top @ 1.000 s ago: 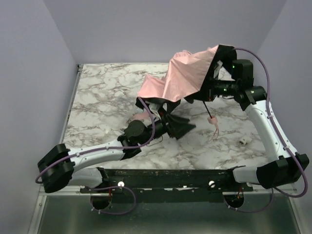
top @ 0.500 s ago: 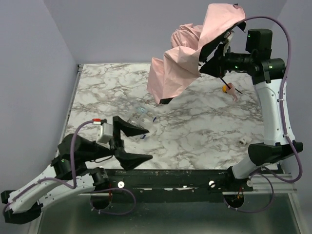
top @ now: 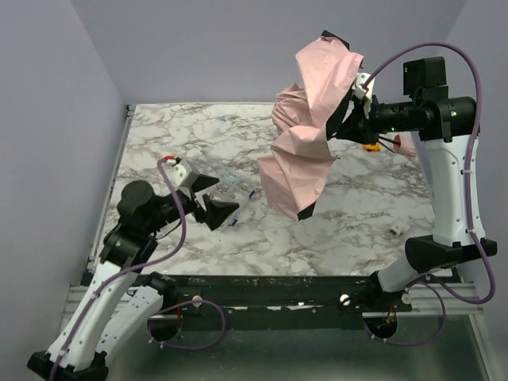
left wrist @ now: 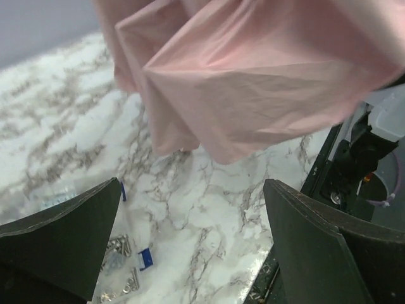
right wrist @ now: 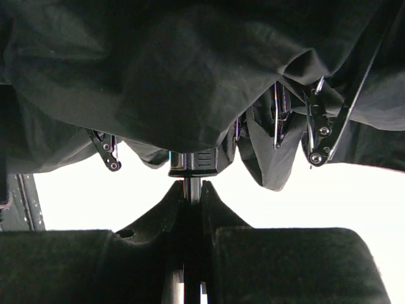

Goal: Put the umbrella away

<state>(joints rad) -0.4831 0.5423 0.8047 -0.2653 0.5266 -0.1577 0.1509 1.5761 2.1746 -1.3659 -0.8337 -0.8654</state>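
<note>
Umbrella [top: 305,135] last, since it sits farthest out. Nearest the bases, the left tool [top: 217,199] stands well above the marble table [top: 175,143], fingers wide apart and holding nothing. Just beyond lies a clear packet [top: 228,181] of small metal parts. Farther back, the umbrella hangs half-collapsed in the air, clear of the table, with the right tool [right wrist: 190,209] pressed together on its slim shaft [right wrist: 191,187]. That narrow pinch could let the shaft twist or slip. The loose canopy could also swing, snag the left fingers or sweep the packet.
</note>
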